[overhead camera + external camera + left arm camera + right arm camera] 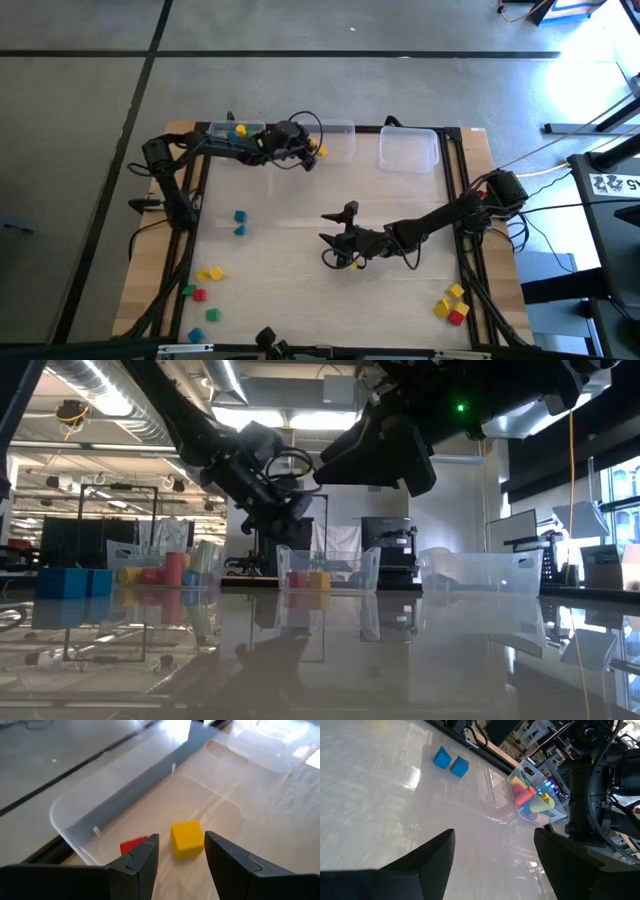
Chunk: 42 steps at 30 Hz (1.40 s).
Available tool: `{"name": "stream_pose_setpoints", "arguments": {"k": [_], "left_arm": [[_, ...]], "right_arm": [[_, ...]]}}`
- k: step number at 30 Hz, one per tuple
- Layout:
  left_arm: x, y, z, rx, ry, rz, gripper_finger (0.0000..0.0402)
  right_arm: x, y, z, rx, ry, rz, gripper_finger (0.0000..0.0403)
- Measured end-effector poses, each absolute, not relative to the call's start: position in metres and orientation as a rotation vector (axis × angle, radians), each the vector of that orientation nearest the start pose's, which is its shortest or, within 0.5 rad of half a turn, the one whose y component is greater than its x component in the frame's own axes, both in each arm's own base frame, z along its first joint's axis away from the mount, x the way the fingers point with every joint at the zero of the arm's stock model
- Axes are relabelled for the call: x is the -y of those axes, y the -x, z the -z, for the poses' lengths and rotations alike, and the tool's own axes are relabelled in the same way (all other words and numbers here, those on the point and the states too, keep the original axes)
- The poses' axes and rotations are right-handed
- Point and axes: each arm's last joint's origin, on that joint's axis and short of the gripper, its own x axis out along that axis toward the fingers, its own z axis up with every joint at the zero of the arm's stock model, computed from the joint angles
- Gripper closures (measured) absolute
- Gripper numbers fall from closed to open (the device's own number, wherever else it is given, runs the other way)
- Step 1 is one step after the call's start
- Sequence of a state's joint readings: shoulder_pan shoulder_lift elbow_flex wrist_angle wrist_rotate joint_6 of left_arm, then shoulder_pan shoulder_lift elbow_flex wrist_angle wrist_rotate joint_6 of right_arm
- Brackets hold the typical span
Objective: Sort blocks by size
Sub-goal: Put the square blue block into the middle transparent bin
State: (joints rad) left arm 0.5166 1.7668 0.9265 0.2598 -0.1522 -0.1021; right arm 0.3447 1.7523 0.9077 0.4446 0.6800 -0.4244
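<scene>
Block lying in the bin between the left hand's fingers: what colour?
Yellow block, clearest in the left wrist view.

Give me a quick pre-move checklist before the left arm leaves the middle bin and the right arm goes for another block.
1. Left gripper open over the middle bin: ok, nothing between its fingers.
2. Yellow block released and lying inside the bin: ok, a red block lies beside it.
3. Right gripper open and empty over bare table: ok.
4. Next targets visible: ok, two blue blocks lie ahead of the right gripper.
5. Arms apart: ok, the high view shows a gap between them.
6. Yellow piece beside the right gripper: cannot tell what it is.
</scene>
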Motion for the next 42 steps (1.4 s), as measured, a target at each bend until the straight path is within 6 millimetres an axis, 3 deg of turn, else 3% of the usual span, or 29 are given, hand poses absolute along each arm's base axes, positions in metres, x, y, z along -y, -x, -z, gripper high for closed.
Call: {"name": "stream_pose_setpoints", "arguments": {"k": [4,10,16,22,31,37,42], "left_arm": [[-0.177,-0.313,-0.176,-0.577,0.166,-0.619,0.0246],[-0.15,-0.308,-0.219,-0.621,0.087,-0.526,0.0246],[-0.115,-0.284,-0.261,-0.646,0.03,-0.444,0.0246],[-0.082,-0.251,-0.29,-0.692,0.018,-0.376,0.0246],[-0.05,-0.214,-0.309,-0.741,0.032,-0.305,0.0247],[-0.052,-0.214,-0.313,-0.691,0.052,-0.326,0.0239],[-0.053,-0.222,-0.306,-0.732,0.027,-0.32,0.0189]], "right_arm": [[-0.104,-0.343,-0.185,-0.418,0.613,0.253,0.0125],[-0.104,-0.343,-0.184,-0.419,0.614,0.253,0.0125],[-0.104,-0.343,-0.185,-0.418,0.613,0.252,0.0125],[-0.104,-0.343,-0.185,-0.418,0.613,0.252,0.0125],[-0.104,-0.343,-0.184,-0.417,0.611,0.242,0.0125],[-0.104,-0.343,-0.184,-0.417,0.611,0.243,0.0125],[-0.104,-0.343,-0.184,-0.417,0.612,0.243,0.0125]]}}
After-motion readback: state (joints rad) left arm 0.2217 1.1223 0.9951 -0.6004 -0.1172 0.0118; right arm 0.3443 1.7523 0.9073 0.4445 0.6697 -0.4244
